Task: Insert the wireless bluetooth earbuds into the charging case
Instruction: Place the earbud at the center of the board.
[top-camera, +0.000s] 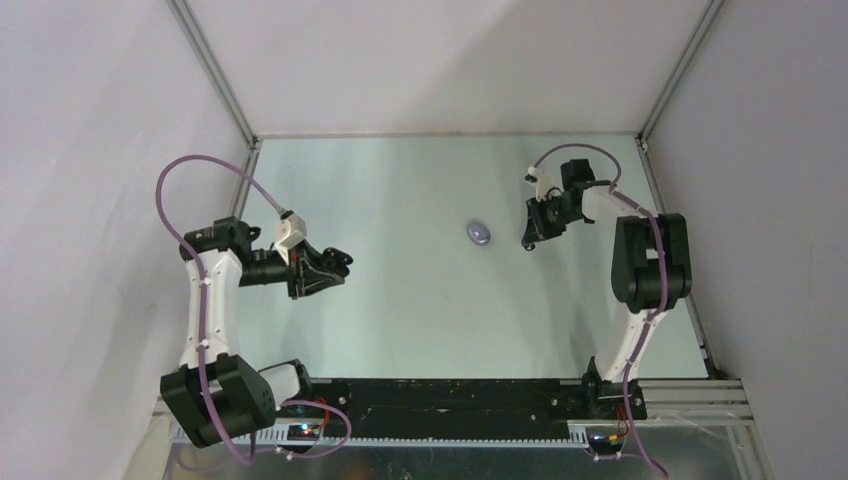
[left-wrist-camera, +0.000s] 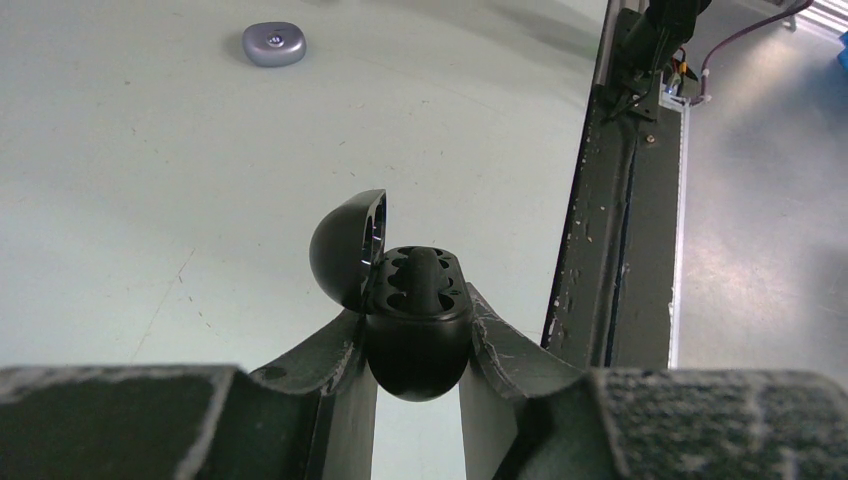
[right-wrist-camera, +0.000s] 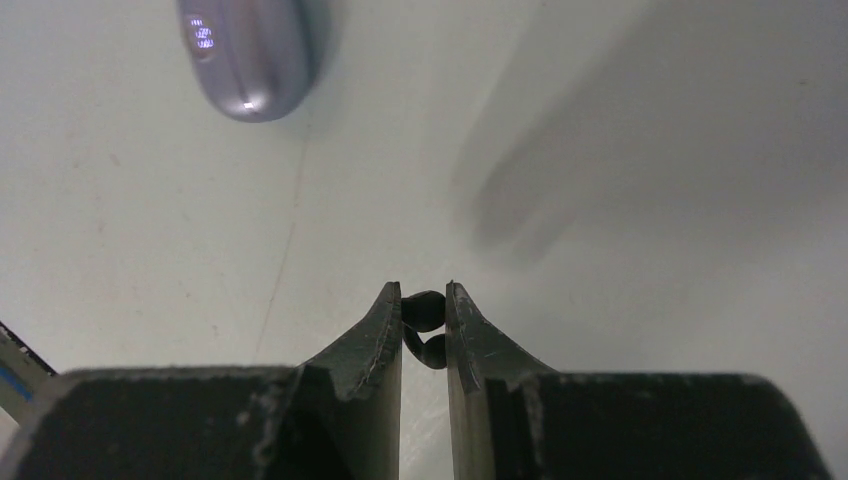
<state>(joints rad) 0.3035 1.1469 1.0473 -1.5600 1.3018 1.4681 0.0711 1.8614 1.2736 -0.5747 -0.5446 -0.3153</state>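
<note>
- A black earbud (right-wrist-camera: 425, 314) is pinched between the fingertips of the right gripper (right-wrist-camera: 422, 296), which is clenched on it and held above the tabletop (top-camera: 400, 310), just right of the middle and about midway from front to back.
- The black charging case (left-wrist-camera: 417, 340) is grasped by the left gripper (left-wrist-camera: 415, 318) near the left edge, well apart from the earbud. Its lid (left-wrist-camera: 340, 248) is swung open to one side, and the moulded recesses face away from the wrist.
- Whether a recess is already filled cannot be told from these views.
- A purple charging case (top-camera: 481, 233) lies shut on the tabletop, right of the middle and just beside the right gripper. No other earbuds can be made out.
- The step in hand is judged to be setting the earbud down on the tabletop.
- The case should be kept steady with its opening turned toward the right gripper for the later insertion.
- The earbud should be lined up over a free recess and matched to its outline before it is lowered in.
- The open lid should be avoided on the way in.
- Release is best delayed until the earbud rests on the tabletop, since so small and glossy a part could slip or roll away.
</note>
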